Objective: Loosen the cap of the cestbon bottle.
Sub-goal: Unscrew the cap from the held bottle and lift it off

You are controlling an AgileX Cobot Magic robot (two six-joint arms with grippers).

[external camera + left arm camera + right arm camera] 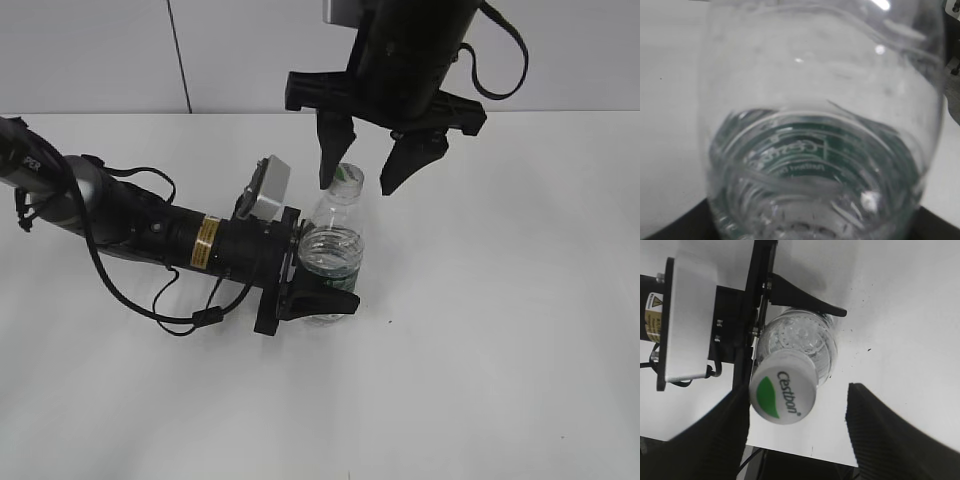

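The clear cestbon bottle (330, 250) stands upright on the white table, with water in its lower part and its dark green label low down. My left gripper (325, 268) is shut on its body from the left. The bottle fills the left wrist view (820, 140). The white cap (347, 177) with its green patch sits on the neck. My right gripper (357, 184) hangs open over it, one finger on each side. In the right wrist view the cap (783, 392) lies close to the left finger, with a wide gap to the right finger; the gripper (801, 407) is open.
The left arm and its cable (150, 235) lie across the table's left half. The white table (500, 330) stretches to the right and front of the bottle. The left gripper's black finger (805, 302) shows beside the bottle in the right wrist view.
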